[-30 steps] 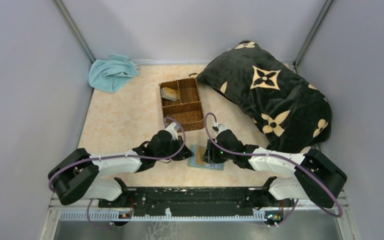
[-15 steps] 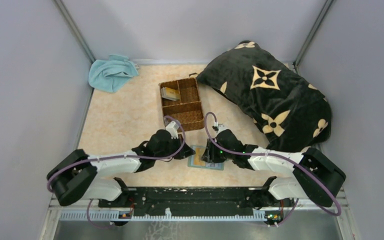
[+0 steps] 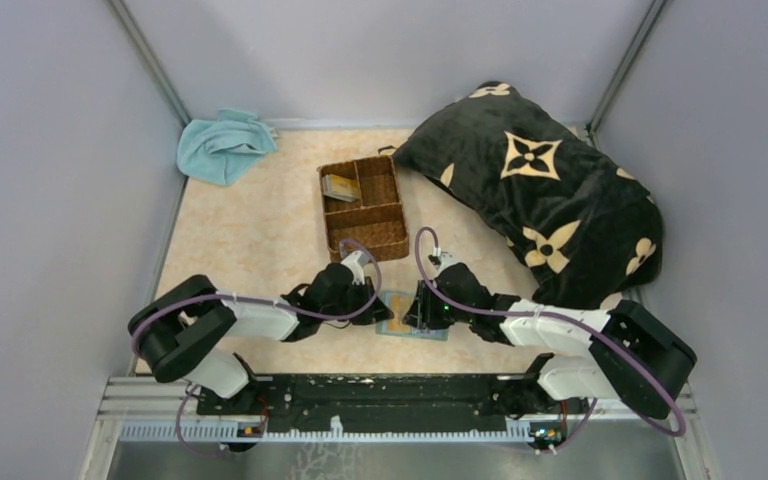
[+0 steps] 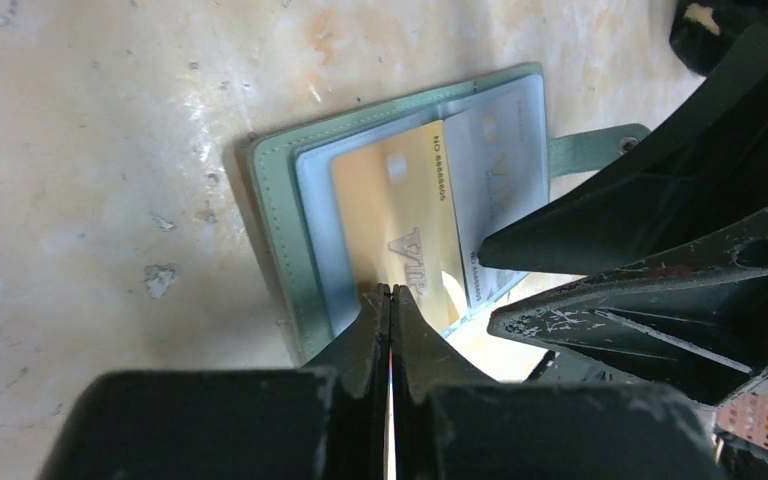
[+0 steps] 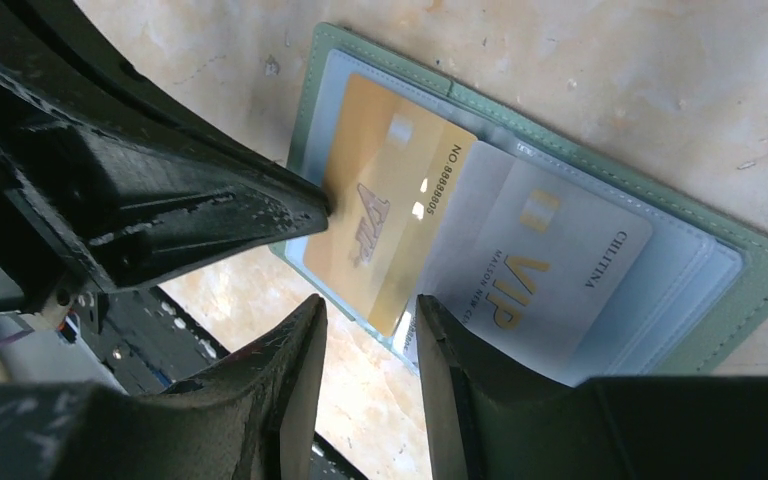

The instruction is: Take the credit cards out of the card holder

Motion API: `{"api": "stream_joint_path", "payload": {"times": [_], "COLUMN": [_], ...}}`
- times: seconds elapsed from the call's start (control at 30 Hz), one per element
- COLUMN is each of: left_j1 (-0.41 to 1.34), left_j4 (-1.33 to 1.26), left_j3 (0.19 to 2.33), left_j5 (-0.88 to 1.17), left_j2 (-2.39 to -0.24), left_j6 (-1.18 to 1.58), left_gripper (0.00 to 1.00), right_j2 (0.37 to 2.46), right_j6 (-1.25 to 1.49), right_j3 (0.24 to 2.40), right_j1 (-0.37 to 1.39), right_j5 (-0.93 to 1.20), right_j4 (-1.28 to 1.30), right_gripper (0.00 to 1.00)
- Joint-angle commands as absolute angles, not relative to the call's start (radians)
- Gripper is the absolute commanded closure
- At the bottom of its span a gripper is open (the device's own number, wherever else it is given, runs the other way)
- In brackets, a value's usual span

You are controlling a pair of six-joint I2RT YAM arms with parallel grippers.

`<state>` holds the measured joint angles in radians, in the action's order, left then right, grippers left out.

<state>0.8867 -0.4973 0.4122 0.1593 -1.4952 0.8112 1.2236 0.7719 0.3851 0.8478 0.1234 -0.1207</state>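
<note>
The card holder (image 3: 415,321) lies open on the table between my two grippers, a grey-green wallet (image 4: 270,230) with pale blue pockets. A tan-gold credit card (image 4: 400,210) lies over its pockets, its corner inside the wallet's edge. A pale grey card (image 4: 505,170) sits in the pocket beside it. My left gripper (image 4: 390,292) is shut, its tips touching the gold card's edge. My right gripper (image 5: 370,305) is open, its fingers either side of the gold card's (image 5: 390,210) corner, by the wallet (image 5: 740,300) and grey card (image 5: 560,270).
A brown wicker three-part basket (image 3: 363,208) stands just behind the grippers, with a card stack (image 3: 340,187) in its far-left part. A light-blue towel (image 3: 222,145) lies at the back left. A big black patterned pillow (image 3: 540,190) fills the right side.
The left arm has swung its elbow to the right and the left gripper has come down a little at the wallet. The right gripper has stayed at the wallet.
</note>
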Motion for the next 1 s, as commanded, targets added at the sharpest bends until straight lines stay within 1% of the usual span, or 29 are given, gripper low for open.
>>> {"api": "stream_joint_path", "payload": {"times": [0.0,0.5,0.73,0.97], "left_j1": [0.889,0.88,0.879,0.876], "left_j4": [-0.561,-0.483,-0.496,-0.504], "left_j3": [0.386,0.403,0.386,0.363], "left_j5": [0.164,0.155,0.155,0.133], "left_j2": [-1.535,-1.452,-1.474,-1.479], "left_j6": [0.817,0.798,0.81,0.82], "left_gripper": [1.0,1.0,1.0,1.0], "right_j2": [1.201,1.237,1.241,1.26], "right_j6": [0.789,0.795,0.794,0.793], "right_j3": [0.377,0.367,0.368,0.368], "right_j1": [0.844,0.841,0.841,0.839], "right_j5": [0.133,0.134,0.13,0.131], "right_j4": [-0.185,-0.205,-0.209,-0.222], "right_gripper": [0.61,0.6,0.6,0.57]}}
